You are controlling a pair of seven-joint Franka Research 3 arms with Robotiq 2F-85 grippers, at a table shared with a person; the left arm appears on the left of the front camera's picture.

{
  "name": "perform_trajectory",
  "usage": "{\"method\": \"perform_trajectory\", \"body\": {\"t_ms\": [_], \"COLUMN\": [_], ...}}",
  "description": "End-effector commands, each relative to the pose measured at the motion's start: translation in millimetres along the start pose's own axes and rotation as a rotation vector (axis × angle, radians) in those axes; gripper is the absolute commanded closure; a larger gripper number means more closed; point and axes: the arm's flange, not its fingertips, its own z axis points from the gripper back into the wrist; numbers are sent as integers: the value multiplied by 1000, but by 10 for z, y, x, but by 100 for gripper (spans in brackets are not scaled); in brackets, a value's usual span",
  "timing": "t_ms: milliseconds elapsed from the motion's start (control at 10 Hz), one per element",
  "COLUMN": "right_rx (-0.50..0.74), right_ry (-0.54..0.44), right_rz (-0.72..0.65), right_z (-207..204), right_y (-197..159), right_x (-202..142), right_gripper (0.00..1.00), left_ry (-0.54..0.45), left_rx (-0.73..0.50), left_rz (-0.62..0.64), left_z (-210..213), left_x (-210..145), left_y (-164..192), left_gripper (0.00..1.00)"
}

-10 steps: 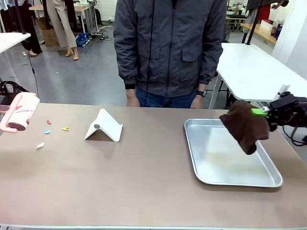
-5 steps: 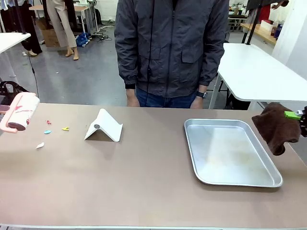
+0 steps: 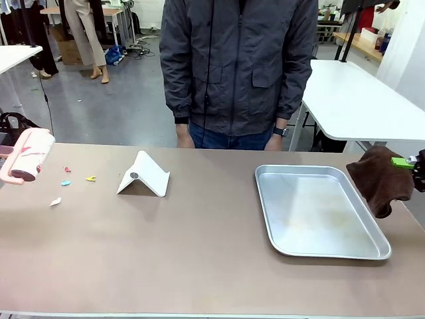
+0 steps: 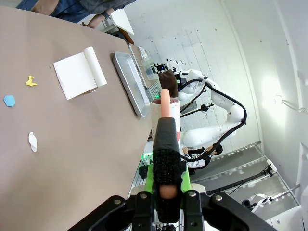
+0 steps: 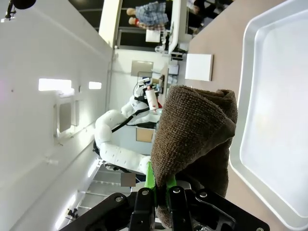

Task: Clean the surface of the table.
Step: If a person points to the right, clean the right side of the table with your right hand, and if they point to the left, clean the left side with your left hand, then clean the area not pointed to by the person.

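Locate the large brownish-beige matte bench (image 3: 199, 259): it spans the front view, and a person in a dark grey jacket (image 3: 239, 60) stands at its far edge. The right claw (image 5: 158, 185) is clenched on a dark brown terry cloth (image 3: 377, 178). The cloth hangs at the bench's right end, just past the shiny rectangular silver metal tray (image 3: 312, 222). The left claw (image 4: 167, 166) is clamped on the pink handle of a pink-and-white lint roller (image 4: 166, 113). Small coloured paper scraps (image 3: 65, 183) lie on the bench's left part, near a white folded stand (image 3: 145, 174).

Grey concrete floor (image 3: 99, 113), white side table (image 3: 352, 100) behind.
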Motion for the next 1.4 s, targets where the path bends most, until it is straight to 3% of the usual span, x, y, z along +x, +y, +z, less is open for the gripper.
{"method": "perform_trajectory", "body": {"t_ms": [0, 1200, 1300], "right_rx": [27, 27, 27], "right_ry": [-6, -6, -6], "right_rz": [3, 3, 3], "right_z": [19, 19, 19], "right_y": [37, 37, 37], "right_x": [0, 0, 0], "right_gripper": [91, 91, 91], "left_ry": [-7, -7, 0], "left_rx": [-1, -1, 0], "left_rz": [9, 9, 0], "left_z": [-38, -38, 0], "left_x": [-23, -23, 0], "left_y": [-61, -61, 0], "left_gripper": [100, 100, 78]}}
